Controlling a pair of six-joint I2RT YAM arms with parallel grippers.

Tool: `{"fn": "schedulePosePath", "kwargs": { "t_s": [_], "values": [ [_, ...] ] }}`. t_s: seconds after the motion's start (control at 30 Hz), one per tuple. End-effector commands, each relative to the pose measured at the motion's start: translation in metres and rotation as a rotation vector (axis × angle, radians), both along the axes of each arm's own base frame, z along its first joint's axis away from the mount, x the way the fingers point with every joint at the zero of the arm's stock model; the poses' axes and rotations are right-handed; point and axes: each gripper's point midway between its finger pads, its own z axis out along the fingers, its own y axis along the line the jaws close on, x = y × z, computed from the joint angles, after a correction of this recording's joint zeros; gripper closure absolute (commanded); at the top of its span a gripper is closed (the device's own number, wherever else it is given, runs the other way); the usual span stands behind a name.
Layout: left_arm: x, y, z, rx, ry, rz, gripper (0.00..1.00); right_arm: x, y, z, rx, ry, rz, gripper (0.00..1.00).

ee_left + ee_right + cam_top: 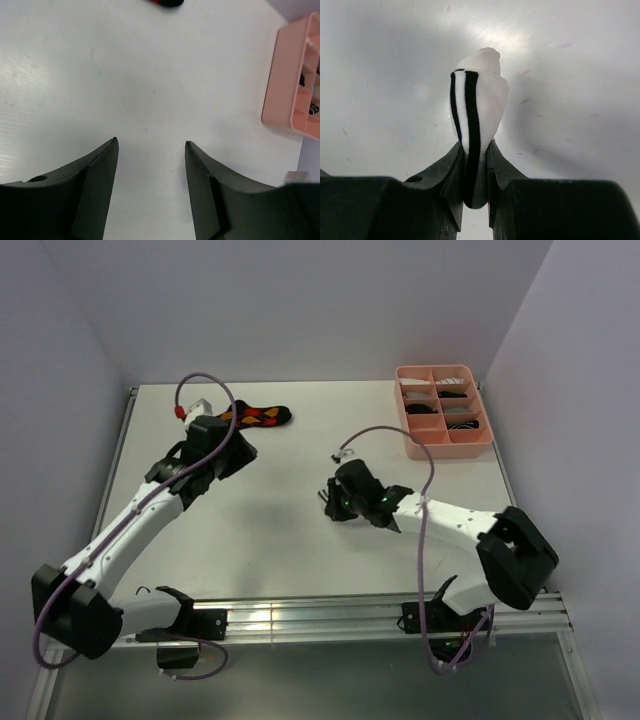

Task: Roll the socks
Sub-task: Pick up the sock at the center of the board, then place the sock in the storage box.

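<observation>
As right gripper (475, 150) stands clenched on bunched white sock (479, 95) with black stripes, sock protrudes past fingertips, over mid-table. Left gripper (151, 145) released, empty, above bare table (125, 75). Argyle sock (258, 417) lies at far edge, near left arm. Judged step: white sock rolled, awaiting placement. Next move likely calls for firm grip toward pink tray (447, 449). No legible writing.

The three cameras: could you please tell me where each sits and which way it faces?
Top: above and behind the bases, looking down on table, left arm, right arm, argyle sock, pink tray.
Left wrist: on the left arm, facing the tray across the table; open left gripper shows.
Right wrist: on the right arm, facing the table; right gripper shut on a white striped sock.
Shared: tray, top and left wrist.
</observation>
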Motion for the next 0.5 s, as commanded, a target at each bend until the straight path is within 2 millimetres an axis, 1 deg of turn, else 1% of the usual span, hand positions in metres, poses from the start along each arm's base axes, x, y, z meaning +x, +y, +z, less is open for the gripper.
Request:
{"fn": "schedulePosePath", "kwargs": {
  "t_s": [0.0, 0.03, 0.07, 0.1, 0.13, 0.17, 0.2, 0.23, 0.27, 0.3, 0.33, 0.37, 0.4, 0.43, 0.47],
  "values": [
    [-0.001, 0.038, 0.057, 0.108, -0.184, 0.074, 0.39, 0.037, -0.036, 0.058, 0.003, -0.097, -0.139, 1.00],
    [-0.004, 0.045, 0.065, 0.120, -0.212, 0.088, 0.39, 0.053, -0.057, 0.067, -0.003, -0.110, -0.220, 1.00],
    [-0.011, 0.059, 0.077, 0.146, -0.255, 0.126, 0.34, 0.061, -0.069, 0.083, -0.004, -0.117, -0.263, 1.00],
    [-0.015, 0.065, 0.082, 0.157, -0.270, 0.145, 0.29, 0.068, -0.080, 0.091, -0.004, -0.122, -0.306, 1.00],
    [-0.022, 0.075, 0.090, 0.161, -0.298, 0.173, 0.25, 0.082, -0.104, 0.099, -0.001, -0.121, -0.395, 1.00],
    [-0.027, 0.087, 0.092, 0.188, -0.303, 0.219, 0.23, 0.088, -0.116, 0.109, -0.006, -0.111, -0.442, 1.00],
    [-0.030, 0.095, 0.095, 0.201, -0.315, 0.246, 0.20, 0.092, -0.128, 0.114, -0.009, -0.103, -0.483, 1.00],
    [-0.037, 0.102, 0.096, 0.214, -0.327, 0.265, 0.20, 0.098, -0.140, 0.115, -0.010, -0.090, -0.533, 1.00],
    [-0.040, 0.114, 0.097, 0.241, -0.335, 0.315, 0.19, 0.106, -0.162, 0.124, -0.012, -0.081, -0.605, 1.00],
    [-0.044, 0.120, 0.094, 0.256, -0.328, 0.334, 0.17, 0.110, -0.173, 0.126, -0.009, -0.071, -0.640, 1.00],
    [-0.049, 0.125, 0.090, 0.266, -0.331, 0.348, 0.16, 0.118, -0.180, 0.133, 0.009, -0.061, -0.679, 1.00],
    [-0.052, 0.128, 0.088, 0.274, -0.334, 0.355, 0.16, 0.121, -0.200, 0.132, 0.006, -0.036, -0.738, 1.00],
    [-0.053, 0.131, 0.088, 0.277, -0.348, 0.362, 0.16, 0.124, -0.208, 0.132, 0.015, -0.017, -0.776, 1.00],
    [-0.057, 0.134, 0.083, 0.287, -0.353, 0.365, 0.16, 0.132, -0.214, 0.134, 0.024, -0.006, -0.800, 1.00],
    [-0.058, 0.136, 0.082, 0.287, -0.365, 0.369, 0.16, 0.134, -0.220, 0.132, 0.035, 0.019, -0.821, 1.00]
  ]
}}
